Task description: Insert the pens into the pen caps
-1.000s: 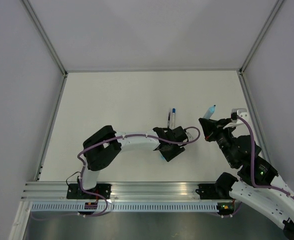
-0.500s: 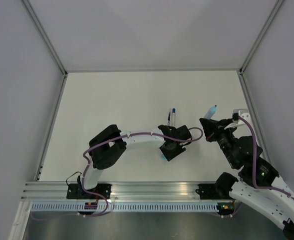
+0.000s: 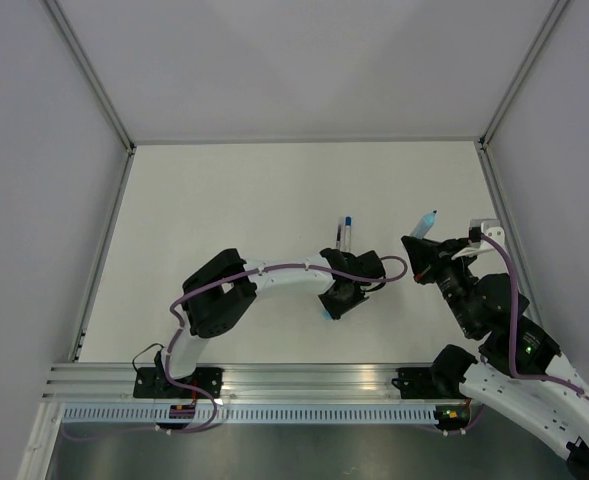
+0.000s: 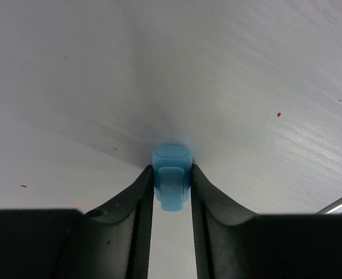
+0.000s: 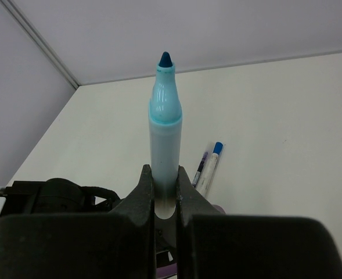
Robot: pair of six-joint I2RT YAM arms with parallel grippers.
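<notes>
The pen cap [image 4: 172, 174], a stubby piece of pale blue plastic with rounded corners and a flat clip down its side, lies on the white table [image 4: 246, 70] just in front of the left arm's wrist. The left gripper [image 4: 172, 170] is pinched onto it, one black finger against each side, in what looks like a grip taken so the cap can be lifted. The fingers [image 4: 141, 192] are matte and curve inward towards their tips.

To the right, the right gripper [image 5: 165, 181] is pressed tight on the lower barrel of a marker pen [image 5: 165, 136], held clear of the table with its writing end up. The barrel is smooth and pale blue, matching the cap. It narrows at a shoulder to a small dark blue tip. Holding it bare-tipped and exposed appears to ready it for meeting the cap.

Two slimmer pens lie side by side on the table just behind the left gripper. One is a blue-and-white pen [image 5: 210, 165], the other a dark pen [image 5: 200, 164]. Neither is being touched by a gripper, and no caps for them can be made out.

The table surface is matte white with faint brushed streaks and a few tiny red specks.
</notes>
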